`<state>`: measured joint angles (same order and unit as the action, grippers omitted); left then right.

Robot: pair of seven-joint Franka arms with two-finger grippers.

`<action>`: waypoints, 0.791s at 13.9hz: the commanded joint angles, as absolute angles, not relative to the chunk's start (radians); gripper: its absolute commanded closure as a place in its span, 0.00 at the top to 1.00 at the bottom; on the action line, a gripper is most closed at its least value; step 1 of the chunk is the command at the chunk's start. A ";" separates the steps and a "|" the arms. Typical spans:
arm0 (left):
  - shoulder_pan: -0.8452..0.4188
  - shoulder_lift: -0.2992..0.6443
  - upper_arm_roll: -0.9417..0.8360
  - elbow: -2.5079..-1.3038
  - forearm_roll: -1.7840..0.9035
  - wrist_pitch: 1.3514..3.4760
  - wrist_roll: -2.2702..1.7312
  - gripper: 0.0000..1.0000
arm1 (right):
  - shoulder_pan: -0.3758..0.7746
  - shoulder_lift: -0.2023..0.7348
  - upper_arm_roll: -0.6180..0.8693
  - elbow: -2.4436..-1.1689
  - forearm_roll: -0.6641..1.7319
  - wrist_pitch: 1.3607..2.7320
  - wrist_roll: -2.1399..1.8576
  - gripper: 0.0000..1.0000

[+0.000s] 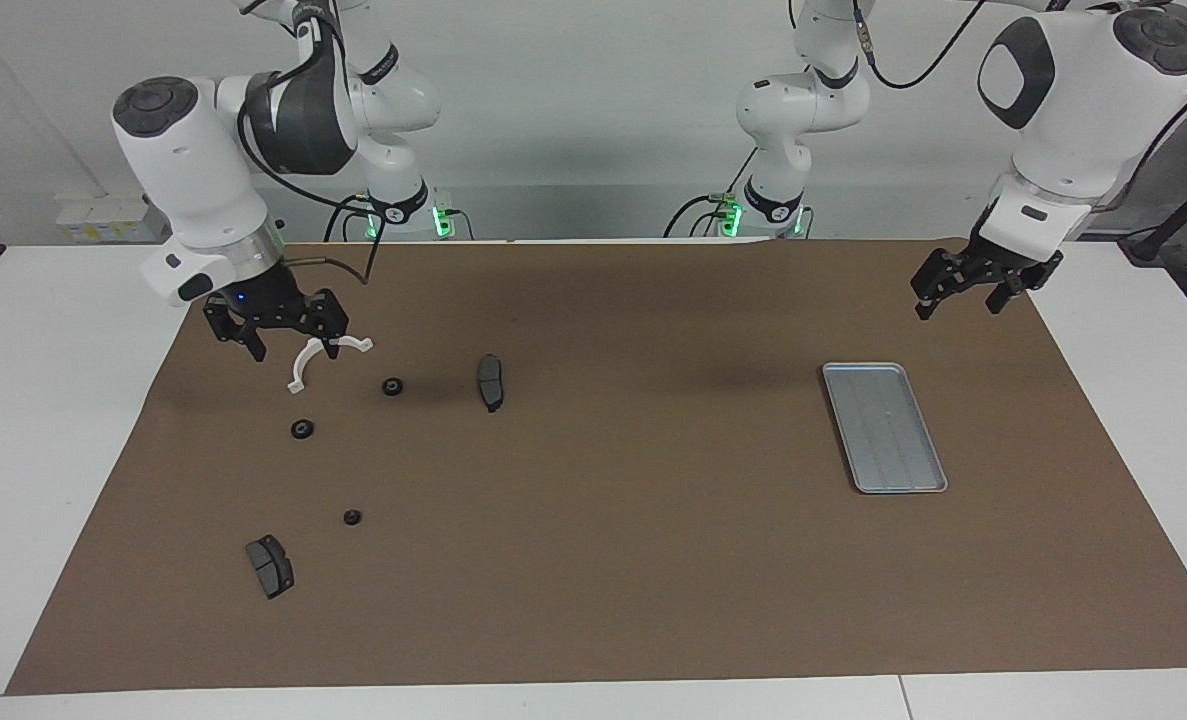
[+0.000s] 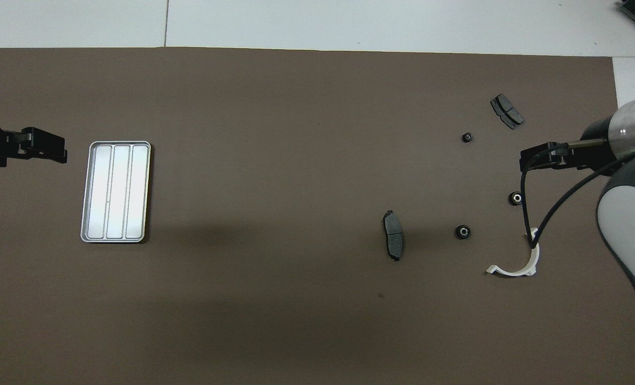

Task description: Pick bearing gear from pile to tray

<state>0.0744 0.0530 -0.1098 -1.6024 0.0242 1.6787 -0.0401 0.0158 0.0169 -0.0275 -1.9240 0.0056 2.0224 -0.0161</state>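
Brown paper (image 1: 593,560) covers the table. At the right arm's end, the right gripper (image 1: 293,350) hangs with its fingers spread, empty, over the mat near the black rings, to one side of the white half-ring bracket (image 1: 300,368). Below it the pile lies loose: three small black rings (image 1: 302,429), (image 1: 392,386) and (image 1: 352,517), one brake pad (image 1: 269,566) farthest from the robots, and a second brake pad (image 1: 490,381) toward the table's middle. Well apart, at the left arm's end, sits the silver tray (image 1: 884,427), nothing in it. The left gripper (image 1: 961,298) waits in the air over the mat by the tray, fingers likewise apart.
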 commanded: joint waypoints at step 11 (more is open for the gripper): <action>0.091 0.020 -0.115 -1.638 0.011 1.687 -0.034 1.00 | -0.121 0.184 -0.020 -2.241 -0.006 2.555 -0.183 1.00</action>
